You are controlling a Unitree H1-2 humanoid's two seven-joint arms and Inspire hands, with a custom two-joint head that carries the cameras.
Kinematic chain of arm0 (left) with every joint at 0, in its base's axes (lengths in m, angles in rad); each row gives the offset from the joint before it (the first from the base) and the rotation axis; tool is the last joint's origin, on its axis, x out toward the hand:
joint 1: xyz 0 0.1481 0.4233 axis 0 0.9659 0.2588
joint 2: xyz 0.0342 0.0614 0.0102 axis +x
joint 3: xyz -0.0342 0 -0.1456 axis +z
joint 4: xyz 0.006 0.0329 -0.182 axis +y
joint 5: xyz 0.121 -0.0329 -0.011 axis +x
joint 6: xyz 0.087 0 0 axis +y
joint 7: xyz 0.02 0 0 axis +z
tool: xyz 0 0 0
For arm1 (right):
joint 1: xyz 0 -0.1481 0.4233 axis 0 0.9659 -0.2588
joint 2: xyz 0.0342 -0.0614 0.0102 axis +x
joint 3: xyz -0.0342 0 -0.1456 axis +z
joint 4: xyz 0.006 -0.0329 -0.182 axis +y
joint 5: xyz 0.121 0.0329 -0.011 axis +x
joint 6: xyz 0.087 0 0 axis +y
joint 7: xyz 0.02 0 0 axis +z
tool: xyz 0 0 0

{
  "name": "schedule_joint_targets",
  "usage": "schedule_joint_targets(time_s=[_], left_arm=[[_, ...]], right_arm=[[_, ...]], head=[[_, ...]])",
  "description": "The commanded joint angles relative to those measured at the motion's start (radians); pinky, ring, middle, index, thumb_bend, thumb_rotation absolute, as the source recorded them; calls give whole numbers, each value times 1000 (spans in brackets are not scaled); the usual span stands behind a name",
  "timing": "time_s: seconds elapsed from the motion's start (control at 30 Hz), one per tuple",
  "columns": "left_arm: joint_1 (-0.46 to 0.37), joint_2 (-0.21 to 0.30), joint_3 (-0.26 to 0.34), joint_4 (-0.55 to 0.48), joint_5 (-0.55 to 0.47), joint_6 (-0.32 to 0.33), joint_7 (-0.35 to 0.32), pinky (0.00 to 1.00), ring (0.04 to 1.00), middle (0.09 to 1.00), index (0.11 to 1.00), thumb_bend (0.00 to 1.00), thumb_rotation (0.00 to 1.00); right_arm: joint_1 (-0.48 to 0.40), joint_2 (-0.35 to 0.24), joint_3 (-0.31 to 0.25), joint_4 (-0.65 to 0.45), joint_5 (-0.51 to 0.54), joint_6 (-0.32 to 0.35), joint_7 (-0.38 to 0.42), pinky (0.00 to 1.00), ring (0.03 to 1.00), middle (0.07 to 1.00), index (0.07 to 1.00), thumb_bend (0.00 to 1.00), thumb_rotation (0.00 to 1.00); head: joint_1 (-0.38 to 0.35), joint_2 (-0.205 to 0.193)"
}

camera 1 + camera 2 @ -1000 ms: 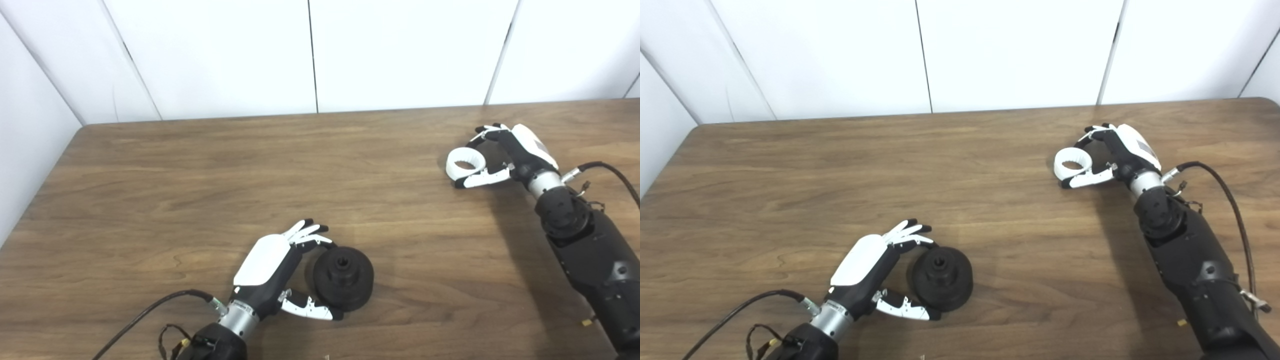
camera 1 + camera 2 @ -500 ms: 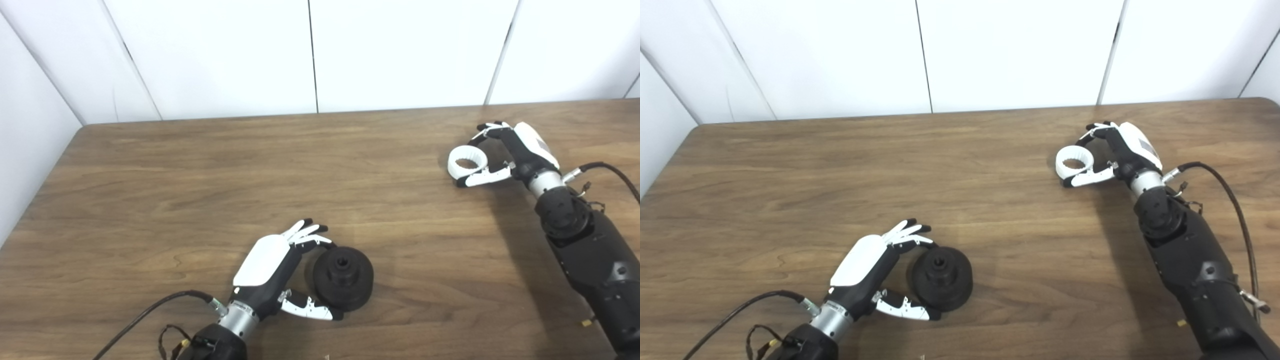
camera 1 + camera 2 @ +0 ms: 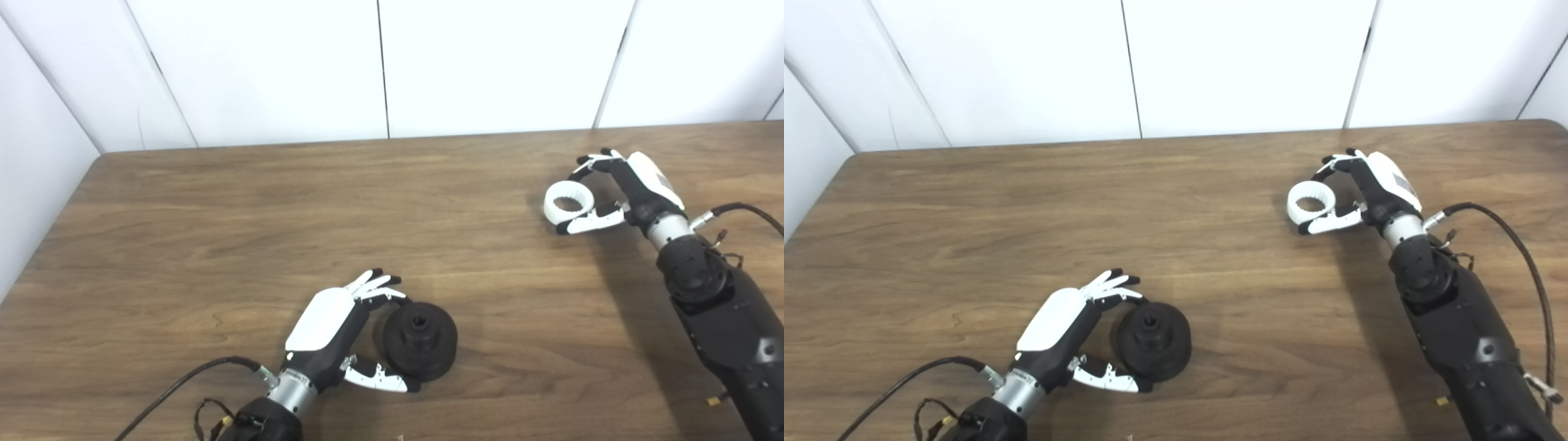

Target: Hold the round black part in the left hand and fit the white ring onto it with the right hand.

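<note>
Pinching the toothed white ring (image 3: 569, 204), right hand (image 3: 618, 187) fingers grip it (left hand (image 3: 343, 327) cups the black part (image 3: 421, 340)).

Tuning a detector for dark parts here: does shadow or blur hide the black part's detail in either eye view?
Left eye view: the round black part is sharp enough, its centre hole visible, soft shadow on the table. Right eye view: the same, with the white ring bright but its inner teeth readable.

White back shells, black palms and black-tipped white fingers are seen on the left hand (image 3: 334, 334) and right hand (image 3: 631, 187); silver wrists and black cables are attached.
</note>
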State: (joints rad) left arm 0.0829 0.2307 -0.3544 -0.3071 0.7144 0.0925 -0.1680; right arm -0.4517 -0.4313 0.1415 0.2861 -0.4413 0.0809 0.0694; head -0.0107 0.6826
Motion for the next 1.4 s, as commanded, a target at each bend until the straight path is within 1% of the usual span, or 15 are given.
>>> schedule_joint_targets(time_s=[0.0, 0.17, 0.27, 0.33, 0.4, 0.5, 0.63, 0.77, 0.9, 1.03, 1.17, 1.23, 1.37], left_arm=[[8, 14, -6, 27, 35, 14, -17, 921, 974, 904, 666, 852, 216], [5, 13, -7, 28, 39, 18, -19, 922, 976, 903, 667, 854, 215], [4, 10, -7, 30, 38, 17, -16, 925, 975, 902, 666, 856, 215], [4, 9, -7, 35, 36, 12, -12, 916, 974, 902, 665, 856, 219], [3, 7, -7, 40, 34, 7, -7, 913, 970, 900, 664, 856, 216], [1, 3, -10, 42, 42, 10, -7, 904, 969, 899, 664, 857, 210], [-1, -1, -11, 49, 42, 4, 0, 902, 967, 898, 661, 855, 217], [-1, -2, -12, 44, 46, 9, -3, 925, 969, 899, 663, 851, 222], [0, -1, -11, 41, 45, 9, -1, 926, 969, 898, 660, 853, 214], [1, 0, -9, 41, 43, 11, -2, 905, 969, 899, 661, 854, 218], [-2, -1, -9, 51, 39, 1, 8, 904, 967, 898, 662, 855, 220], [-2, -1, -10, 53, 40, -3, 12, 908, 967, 896, 661, 856, 219], [-3, -4, -10, 55, 44, -4, 14, 909, 965, 893, 657, 859, 223]], right_arm=[[-25, -21, -19, -95, 11, 24, 18, 920, 974, 841, 487, 525, 150], [6, -24, -21, -238, 17, 91, 85, 953, 973, 843, 488, 525, 151], [20, -37, -7, -361, 20, 142, 158, 960, 973, 838, 488, 525, 148], [25, -41, -1, -421, 21, 163, 192, 955, 971, 834, 488, 525, 147], [28, -42, 1, -462, 19, 178, 216, 922, 961, 830, 488, 525, 147], [38, -34, 8, -539, 12, 220, 250, 900, 948, 830, 487, 525, 148], [57, -20, 34, -648, -1, 274, 294, 913, 947, 836, 488, 525, 148], [79, -4, 63, -718, -10, 273, 312, 950, 952, 843, 488, 525, 148], [104, 24, 77, -774, -2, 280, 327, 949, 971, 854, 488, 525, 147], [125, 45, 97, -827, -9, 287, 345, 947, 974, 858, 488, 525, 149], [140, 56, 112, -859, -23, 284, 361, 959, 974, 859, 488, 525, 150], [148, 64, 121, -875, -24, 285, 371, 981, 979, 865, 488, 525, 149], [163, 77, 134, -884, -26, 284, 379, 999, 990, 873, 489, 525, 149]], head=[[-1, 1], [0, 0], [1, 1], [1, 1], [2, 1], [4, 2], [8, 4], [12, 7], [12, 7], [12, 7], [12, 9], [12, 9], [16, 9]])
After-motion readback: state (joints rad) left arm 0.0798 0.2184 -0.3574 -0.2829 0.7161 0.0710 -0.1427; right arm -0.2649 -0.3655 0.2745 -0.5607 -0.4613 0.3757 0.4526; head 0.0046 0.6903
